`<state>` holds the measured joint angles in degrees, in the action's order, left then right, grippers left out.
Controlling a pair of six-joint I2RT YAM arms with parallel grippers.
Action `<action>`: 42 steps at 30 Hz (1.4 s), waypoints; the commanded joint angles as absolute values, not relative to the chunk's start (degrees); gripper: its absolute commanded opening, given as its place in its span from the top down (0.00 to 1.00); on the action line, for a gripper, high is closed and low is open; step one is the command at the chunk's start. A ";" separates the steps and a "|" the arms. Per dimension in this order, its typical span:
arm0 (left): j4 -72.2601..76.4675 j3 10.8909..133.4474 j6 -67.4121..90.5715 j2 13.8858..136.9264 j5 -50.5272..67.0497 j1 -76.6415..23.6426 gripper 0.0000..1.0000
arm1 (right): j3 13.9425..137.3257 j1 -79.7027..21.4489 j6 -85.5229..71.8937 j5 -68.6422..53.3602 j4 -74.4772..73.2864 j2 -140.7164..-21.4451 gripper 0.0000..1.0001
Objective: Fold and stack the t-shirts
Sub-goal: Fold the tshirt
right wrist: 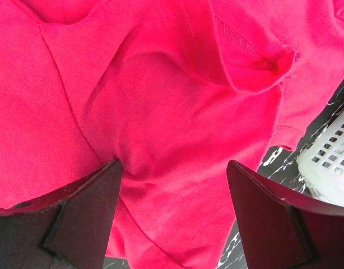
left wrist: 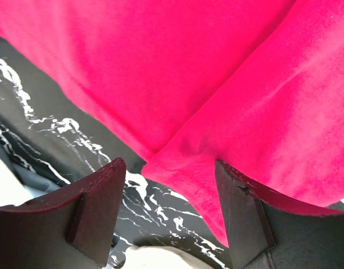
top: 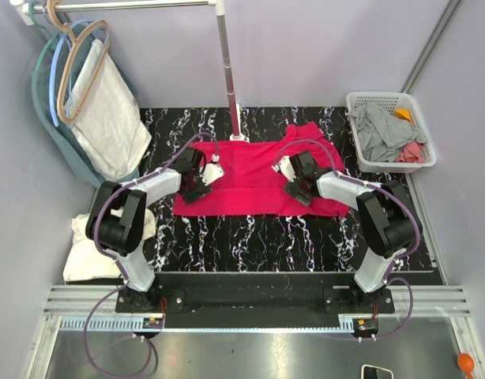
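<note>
Status, all positions referenced to the red t-shirt (top: 254,178):

- The red t-shirt is spread wide across the middle of the black marbled worktop (top: 250,237). It is mostly flat, and one sleeve (top: 306,134) is left sticking out at its far right corner. In the left wrist view an overlapped layer is seen along its near edge.
- The left end effector (top: 201,185) is positioned over the shirt's left edge. Its jaws are spread, nothing is gripped, and shirt hem and bare worktop are seen in the gap (left wrist: 169,165). One finger (left wrist: 239,213) is placed over the hem; contact cannot be judged.
- The right end effector (top: 294,180) is positioned over the shirt's right part, near the sleeve. Its jaws are spread wide and nothing is gripped. Only wrinkled red fabric is seen below the gap (right wrist: 173,164).
- A white basket (top: 390,99) is set just off the shirt's far right corner. A grey garment (top: 381,130) and a pink garment (top: 412,151) are heaped in it.
- A cream-white t-shirt (top: 84,253) is bunched off the shirt's near left, beside the left arm's base.
- A rack pole (top: 227,71) stands at the shirt's far edge.
- Hangers are hung far left of the shirt, carrying a pale cloth (top: 108,110) and a teal garment (top: 65,146).
</note>
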<state>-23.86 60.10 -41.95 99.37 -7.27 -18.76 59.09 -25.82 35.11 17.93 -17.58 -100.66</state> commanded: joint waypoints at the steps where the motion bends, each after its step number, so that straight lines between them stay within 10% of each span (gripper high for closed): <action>1: -21.97 59.77 -42.19 100.19 -9.22 -19.07 0.30 | 57.75 -25.84 34.98 17.58 -15.47 -100.64 0.15; 42: -22.50 34.98 -36.74 84.03 -16.43 -29.62 0.27 | 42.19 -27.68 31.73 -2.01 -30.49 -85.08 0.16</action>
<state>-15.99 39.29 -40.05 84.12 -18.76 -28.56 44.95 -26.74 32.25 3.90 -22.55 -85.89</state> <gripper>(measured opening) 0.722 0.840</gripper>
